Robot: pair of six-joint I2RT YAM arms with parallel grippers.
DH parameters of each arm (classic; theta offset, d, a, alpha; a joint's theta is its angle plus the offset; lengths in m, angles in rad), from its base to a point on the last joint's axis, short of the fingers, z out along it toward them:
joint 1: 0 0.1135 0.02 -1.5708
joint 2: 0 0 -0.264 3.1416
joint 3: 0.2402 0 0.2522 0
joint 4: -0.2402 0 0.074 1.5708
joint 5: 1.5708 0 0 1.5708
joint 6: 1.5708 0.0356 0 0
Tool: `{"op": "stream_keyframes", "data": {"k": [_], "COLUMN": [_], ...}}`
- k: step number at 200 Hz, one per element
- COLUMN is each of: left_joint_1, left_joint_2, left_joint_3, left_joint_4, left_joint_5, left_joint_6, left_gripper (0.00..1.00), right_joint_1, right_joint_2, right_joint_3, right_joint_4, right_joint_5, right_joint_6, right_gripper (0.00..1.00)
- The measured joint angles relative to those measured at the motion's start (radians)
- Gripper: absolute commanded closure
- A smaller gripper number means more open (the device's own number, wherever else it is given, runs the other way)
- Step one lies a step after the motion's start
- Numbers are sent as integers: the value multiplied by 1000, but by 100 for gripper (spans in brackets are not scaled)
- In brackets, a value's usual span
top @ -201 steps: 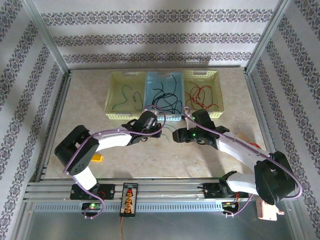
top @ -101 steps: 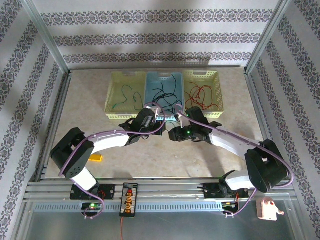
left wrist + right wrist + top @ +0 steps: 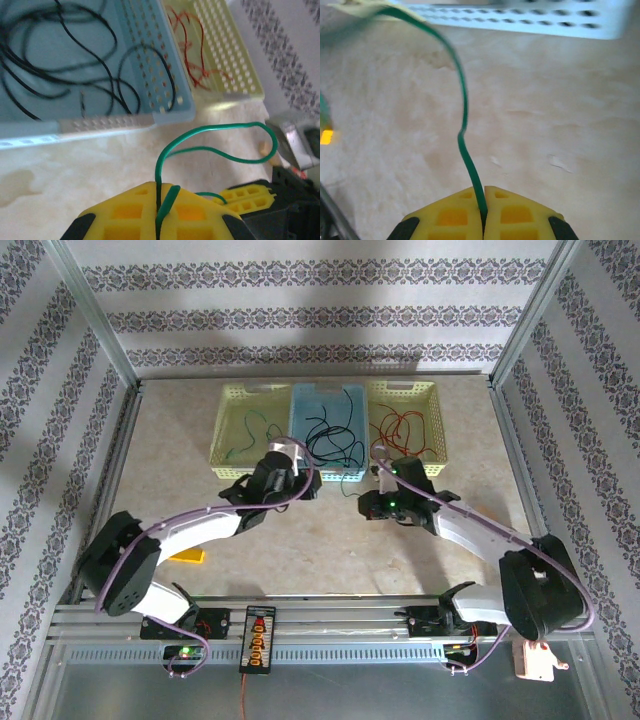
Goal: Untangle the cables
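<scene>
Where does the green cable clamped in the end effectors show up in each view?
Left wrist: green cable loops up from the left end effector, centre-right.
Right wrist: rises from the right end effector toward upper left.
Top external: a thin green curve between the end effectors.
Shared landmark: blue basket.

A thin green cable (image 3: 465, 107) is arching in a loop (both ends pinched); black cables (image 3: 335, 443), red cables (image 3: 400, 425) and green cables (image 3: 243, 430) are lying loose in separate baskets (image 3: 322, 388).

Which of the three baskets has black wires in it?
The blue middle basket holds the black wires; the left yellow basket has green wires, the right yellow basket red wires.
</scene>
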Motion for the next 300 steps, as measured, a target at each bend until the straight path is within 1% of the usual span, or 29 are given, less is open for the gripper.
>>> {"op": "stream_keyframes", "data": {"k": [22, 26, 31, 39, 44, 53, 62, 73, 87, 114, 147, 163, 177, 207, 215, 218, 221, 229, 230, 235, 241, 248, 255, 273, 287, 300], "left_joint_1": [71, 82, 93, 104, 107, 112, 115, 127, 165, 278, 414, 473, 507, 519, 519, 519, 519, 519, 519, 519, 519, 518, 517, 511, 497, 481], "left_joint_2": [-73, -83, -92, -102, -105, -107, -108, -110, -115, -148, -152, -115, -63, 86, 129, 144, 157, 197, 205, 227, 251, 277, 293, 300, 282, 238], "left_joint_3": [-23, -26, -29, -32, -32, -32, -32, -32, -32, -34, -18, 7, 43, 164, 201, 213, 225, 261, 268, 288, 310, 333, 347, 356, 356, 346], "left_joint_4": [1, 2, 1, 1, 1, 1, 2, 2, 5, 16, 8, 3, -9, -39, -43, -45, -48, -55, -57, -62, -67, -75, -82, -95, -104, -112], "left_joint_5": [-8, -10, -13, -16, -18, -22, -23, -24, -26, -48, -109, -143, -180, -235, -237, -238, -238, -235, -235, -233, -231, -230, -227, -230, -236, -248], "left_joint_6": [-15, -18, -18, -19, -19, -19, -23, -28, -47, -87, -121, -140, -144, -125, -117, -116, -113, -106, -101, -99, -98, -95, -92, -69, -43, -10], "left_gripper": [100, 100, 100, 100, 100, 100, 100, 100, 100, 100, 100, 100, 100, 99, 95, 90, 84, 62, 61, 48, 38, 29, 25, 17, 13, 12], "right_joint_1": [-61, -68, -70, -72, -72, -72, -72, -72, -72, -77, -81, -81, -81, -81, -81, -81, -81, -81, -81, -81, -83, -87, -87, -87, -87, -89], "right_joint_2": [-57, -65, -74, -87, -97, -115, -138, -167, -208, -264, -273, -271, -271, -272, -272, -272, -272, -272, -272, -272, -272, -273, -274, -281, -291, -304], "right_joint_3": [-47, -51, -55, -58, -58, -58, -60, -60, -61, -64, -94, -106, -109, -109, -109, -109, -109, -109, -109, -109, -109, -109, -109, -109, -109, -109], "right_joint_4": [0, 0, 0, 1, 2, 8, 15, 20, 25, 33, 36, 32, 27, 23, 21, 21, 20, 18, 18, 17, 15, 13, 13, 9, 4, -1], "right_joint_5": [-5, -7, -14, -29, -37, -48, -54, -51, -39, -13, -2, -2, -2, -2, -2, -2, -2, -2, -1, -2, -1, -1, 2, 6, 14, 29], "right_joint_6": [17, 18, 18, 20, 24, 27, 43, 45, 54, 63, 66, 66, 66, 66, 66, 66, 66, 66, 66, 66, 66, 66, 66, 66, 66, 66], "right_gripper": [100, 97, 88, 71, 62, 53, 48, 46, 45, 45, 45, 45, 45, 45, 45, 45, 45, 45, 45, 45, 45, 45, 45, 45, 45, 45]}}
